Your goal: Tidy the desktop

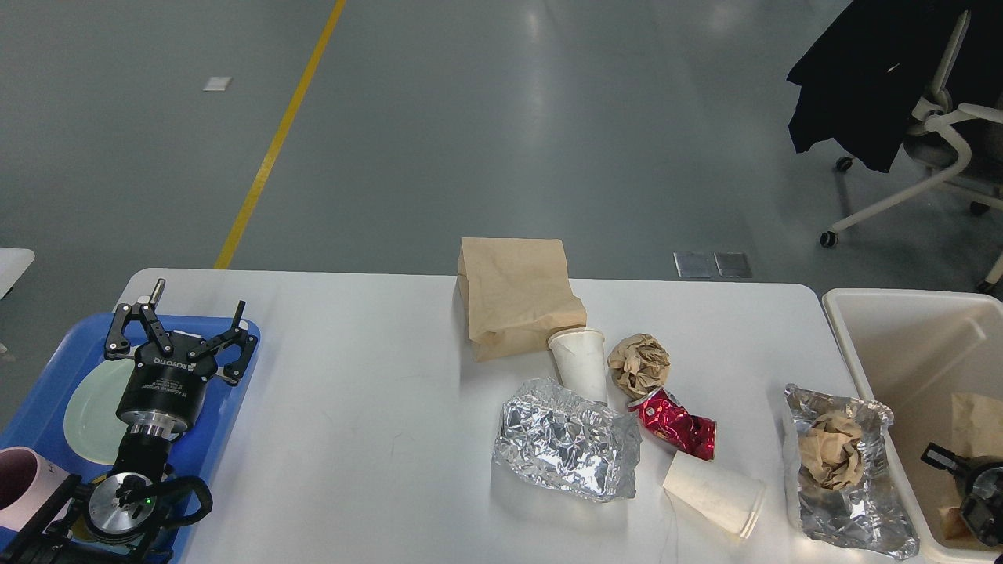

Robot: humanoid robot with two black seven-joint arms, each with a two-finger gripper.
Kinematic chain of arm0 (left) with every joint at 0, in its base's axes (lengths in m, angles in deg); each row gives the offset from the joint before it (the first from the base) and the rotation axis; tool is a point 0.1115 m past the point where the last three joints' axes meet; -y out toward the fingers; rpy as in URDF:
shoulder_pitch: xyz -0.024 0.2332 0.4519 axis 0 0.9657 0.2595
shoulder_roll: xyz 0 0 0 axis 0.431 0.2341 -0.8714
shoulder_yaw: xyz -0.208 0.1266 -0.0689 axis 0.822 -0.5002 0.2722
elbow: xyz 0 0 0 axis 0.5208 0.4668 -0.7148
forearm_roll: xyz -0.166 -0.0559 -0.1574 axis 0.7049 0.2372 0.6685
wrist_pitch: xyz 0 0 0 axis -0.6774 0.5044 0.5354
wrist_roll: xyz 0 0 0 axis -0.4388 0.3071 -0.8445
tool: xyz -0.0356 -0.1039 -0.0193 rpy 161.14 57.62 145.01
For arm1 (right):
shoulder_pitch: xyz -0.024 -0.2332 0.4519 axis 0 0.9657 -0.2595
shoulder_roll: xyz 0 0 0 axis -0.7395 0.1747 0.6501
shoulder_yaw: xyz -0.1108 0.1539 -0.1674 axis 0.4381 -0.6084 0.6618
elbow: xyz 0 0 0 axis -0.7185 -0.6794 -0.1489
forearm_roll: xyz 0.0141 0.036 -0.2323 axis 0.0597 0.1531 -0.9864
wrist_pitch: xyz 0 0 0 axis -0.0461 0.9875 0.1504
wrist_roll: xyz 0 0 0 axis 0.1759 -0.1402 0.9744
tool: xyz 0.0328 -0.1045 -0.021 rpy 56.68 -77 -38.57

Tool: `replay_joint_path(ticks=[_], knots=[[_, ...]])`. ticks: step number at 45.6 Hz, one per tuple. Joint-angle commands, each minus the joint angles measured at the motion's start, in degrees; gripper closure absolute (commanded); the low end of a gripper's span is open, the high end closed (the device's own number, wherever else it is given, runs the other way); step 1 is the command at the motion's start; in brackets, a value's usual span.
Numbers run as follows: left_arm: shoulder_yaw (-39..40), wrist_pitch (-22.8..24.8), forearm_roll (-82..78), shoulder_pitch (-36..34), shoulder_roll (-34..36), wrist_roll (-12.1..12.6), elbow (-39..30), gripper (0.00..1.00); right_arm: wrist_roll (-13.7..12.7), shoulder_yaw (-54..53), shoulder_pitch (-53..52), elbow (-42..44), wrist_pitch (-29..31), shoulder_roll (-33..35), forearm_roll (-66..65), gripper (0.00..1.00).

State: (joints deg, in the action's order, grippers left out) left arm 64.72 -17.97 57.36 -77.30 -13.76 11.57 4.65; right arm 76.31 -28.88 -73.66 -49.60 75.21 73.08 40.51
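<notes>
The desktop (353,407) is filling the lower half of the head view. At 7 o'clock, the left gripper (188,323) is hovering over a blue tray (235,392) with its fingers spread wide, gripping nothing; a pale plate (90,407) is lying in that tray. At 4 o'clock, the right gripper (968,486) is sitting inside a cream bin (878,345); its finger spread cannot be determined. At 5 o'clock, a foil tray (850,478) is holding crumpled paper. Beside it, a tipped paper cup (715,493) is lying by a foil wrapper (564,439). A crushed red can (678,425) is sitting just beyond. Farther toward 12 o'clock, a second cup (581,363) is lying on its side against a brown paper bag (517,298), beside a paper ball (640,363).
</notes>
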Motion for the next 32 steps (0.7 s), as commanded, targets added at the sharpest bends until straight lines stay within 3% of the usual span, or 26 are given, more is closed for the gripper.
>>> replay_joint_path(ticks=[1, 32], knots=[[0.0, 0.0, 0.0, 0.0, -0.1, 0.0, 0.0, 0.03, 0.2, -0.1, 0.4, -0.1, -3.3, 0.1, 0.0, 0.00], [0.0, 0.0, 0.0, 0.1, 0.0, 0.0, 0.0, 0.03, -0.1, 1.4, -2.7, -1.0, -2.4, 2.2, -1.1, 0.00]])
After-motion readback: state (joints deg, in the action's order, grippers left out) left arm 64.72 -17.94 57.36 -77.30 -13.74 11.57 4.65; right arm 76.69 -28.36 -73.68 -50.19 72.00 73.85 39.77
